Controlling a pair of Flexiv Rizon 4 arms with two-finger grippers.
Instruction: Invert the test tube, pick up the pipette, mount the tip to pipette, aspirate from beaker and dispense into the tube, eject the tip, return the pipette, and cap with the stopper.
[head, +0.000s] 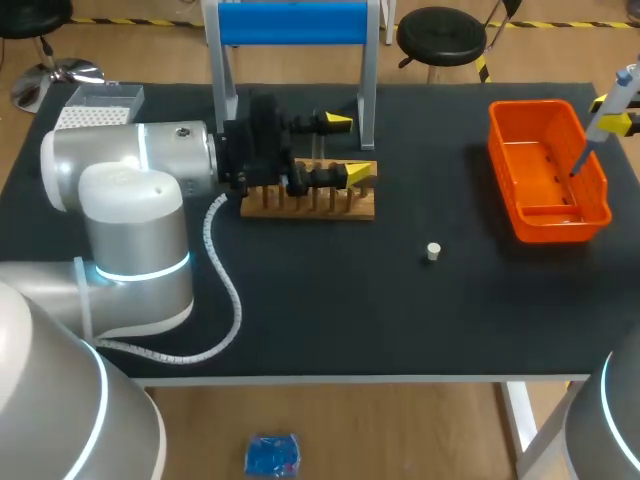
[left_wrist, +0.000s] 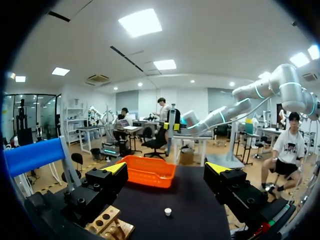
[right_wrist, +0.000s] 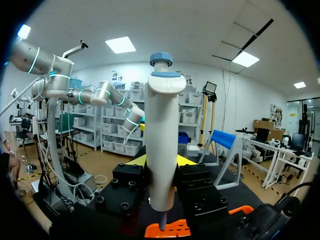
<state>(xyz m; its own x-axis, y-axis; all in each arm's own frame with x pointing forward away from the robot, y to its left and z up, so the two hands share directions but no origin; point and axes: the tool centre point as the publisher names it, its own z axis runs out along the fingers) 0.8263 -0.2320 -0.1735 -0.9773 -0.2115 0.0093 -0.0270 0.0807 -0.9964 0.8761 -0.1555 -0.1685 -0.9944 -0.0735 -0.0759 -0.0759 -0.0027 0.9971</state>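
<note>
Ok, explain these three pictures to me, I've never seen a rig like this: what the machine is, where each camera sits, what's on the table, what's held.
Two robot arms work at a black table. The head view looks down from above. Each round picture comes from a camera on one arm's wrist. The left gripper hangs open at a wooden rack, holding nothing. The right gripper is shut on a pipette, whose lower end is over an orange bin. A white stopper lies loose on the table.
</note>
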